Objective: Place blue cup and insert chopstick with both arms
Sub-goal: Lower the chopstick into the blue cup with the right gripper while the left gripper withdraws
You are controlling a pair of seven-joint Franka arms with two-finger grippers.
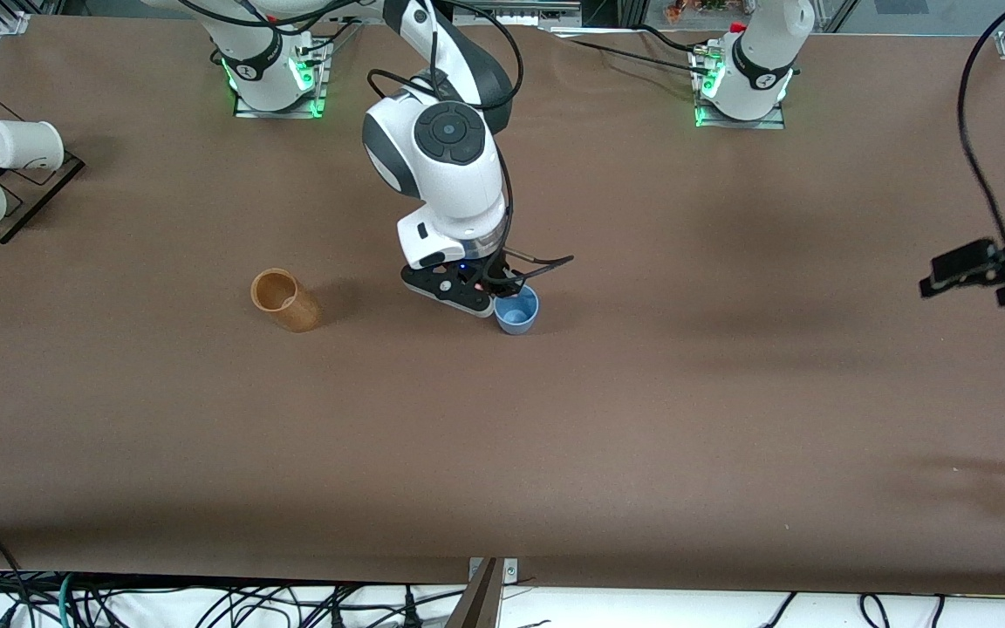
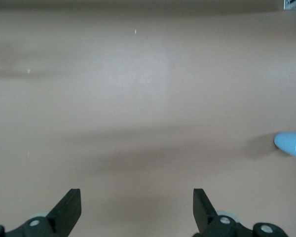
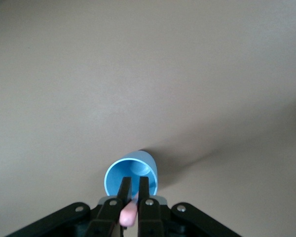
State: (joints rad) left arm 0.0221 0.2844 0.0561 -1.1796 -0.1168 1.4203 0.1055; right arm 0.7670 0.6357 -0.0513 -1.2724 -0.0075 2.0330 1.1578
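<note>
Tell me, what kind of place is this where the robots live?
Probably a robot lab. Two white arms are bolted to a table under brown covering, cables trail along its edge, and the right gripper, shut on a pink chopstick, is over a blue cup. The left gripper waits open.

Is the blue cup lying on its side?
No, the blue cup stands upright on the table, its round opening facing up.

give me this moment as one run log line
right gripper: shut on thin pink chopstick, over small light-blue plastic cup | left gripper: open, waiting over bare table at left arm's end
</note>
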